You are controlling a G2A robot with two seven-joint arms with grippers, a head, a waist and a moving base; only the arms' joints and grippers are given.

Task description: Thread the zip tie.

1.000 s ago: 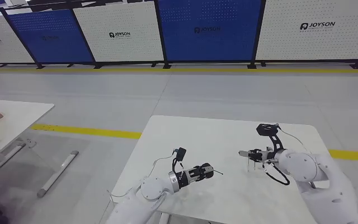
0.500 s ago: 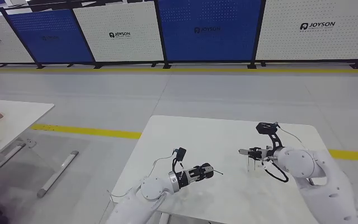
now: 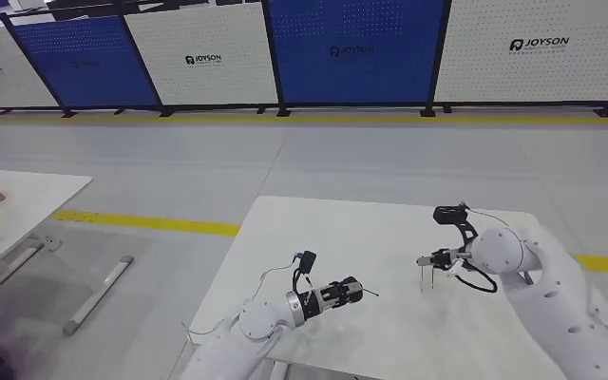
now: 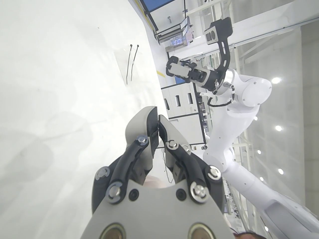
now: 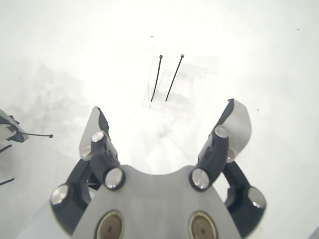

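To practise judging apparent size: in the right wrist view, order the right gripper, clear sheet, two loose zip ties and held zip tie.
1. right gripper, nearest the camera
2. clear sheet
3. loose zip ties, alike
4. held zip tie, partly hidden

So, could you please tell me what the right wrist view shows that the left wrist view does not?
Right wrist, not left: a tie with its head end sticking out of the left arm's jaws. Left wrist, not right: the right arm and its wrist camera, with the hall behind. Both: two loose ties lying side by side on the white table.
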